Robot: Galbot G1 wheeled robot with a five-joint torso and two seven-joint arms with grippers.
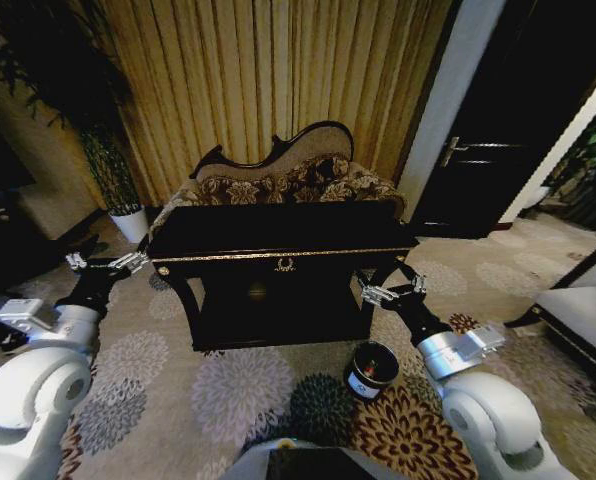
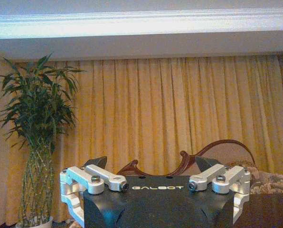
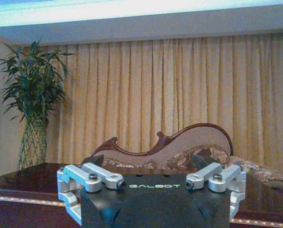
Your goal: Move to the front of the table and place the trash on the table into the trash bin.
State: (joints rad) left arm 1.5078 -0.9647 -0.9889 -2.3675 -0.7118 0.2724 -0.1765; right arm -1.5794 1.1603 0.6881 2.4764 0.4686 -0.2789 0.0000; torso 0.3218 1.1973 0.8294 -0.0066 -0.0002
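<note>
The glossy black table (image 1: 278, 240) with gold edge trim stands straight ahead, and its dark top (image 3: 27, 175) also lies under my right wrist camera. I cannot make out any trash on the dark top. The small round dark trash bin (image 1: 371, 370) with a white label stands on the carpet by the table's front right leg. My left gripper (image 1: 103, 262) hovers open and holds nothing at the table's front left corner, its jaws wide apart (image 2: 153, 164). My right gripper (image 1: 391, 288) is open and holds nothing near the front right corner (image 3: 148, 160), high above the bin.
A curved-back floral sofa (image 1: 278, 180) sits right behind the table against gold curtains. A tall plant in a white pot (image 1: 128, 222) stands at the back left. A dark door (image 1: 498, 150) is at the right, and a pale-topped piece of furniture (image 1: 588, 310) is at the right edge.
</note>
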